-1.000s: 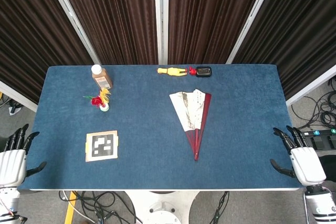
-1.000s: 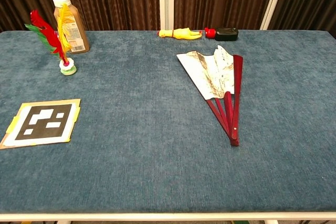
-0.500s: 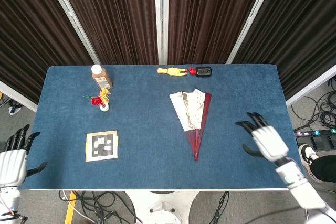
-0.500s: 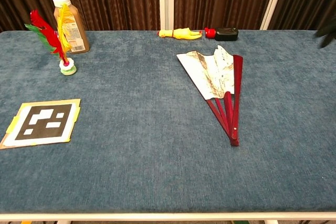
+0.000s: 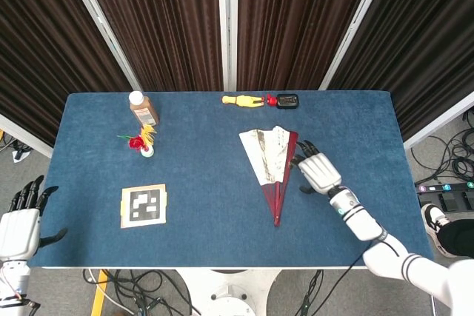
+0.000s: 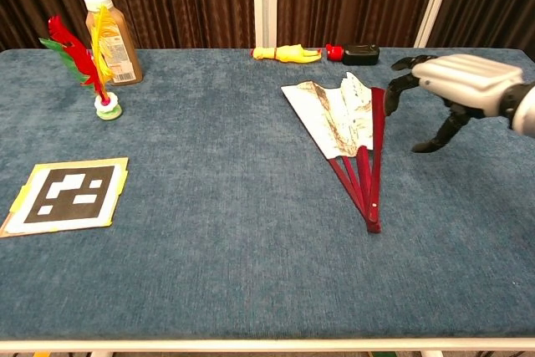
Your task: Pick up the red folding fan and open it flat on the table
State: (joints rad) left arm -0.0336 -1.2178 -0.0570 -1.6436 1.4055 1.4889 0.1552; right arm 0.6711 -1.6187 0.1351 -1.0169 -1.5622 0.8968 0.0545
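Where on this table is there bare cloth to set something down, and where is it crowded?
Bare cloth runs down the middle, between the marker card and the red folding fan, and along the near edge. The far right corner is also free. It is crowded at the far left around the bottle and feather toy, and where the right hand hovers beside the fan.

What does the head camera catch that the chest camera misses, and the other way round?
Only the head view shows the left hand, open, off the table's near left corner, plus the floor cables and the right forearm. Only the chest view shows, side-on, the right hand raised off the cloth, fingers curled down beside the fan. Both show the partly spread red folding fan, the right hand at its right edge holding nothing, the brown bottle, feathered shuttlecock, marker card, yellow toy and blue table.
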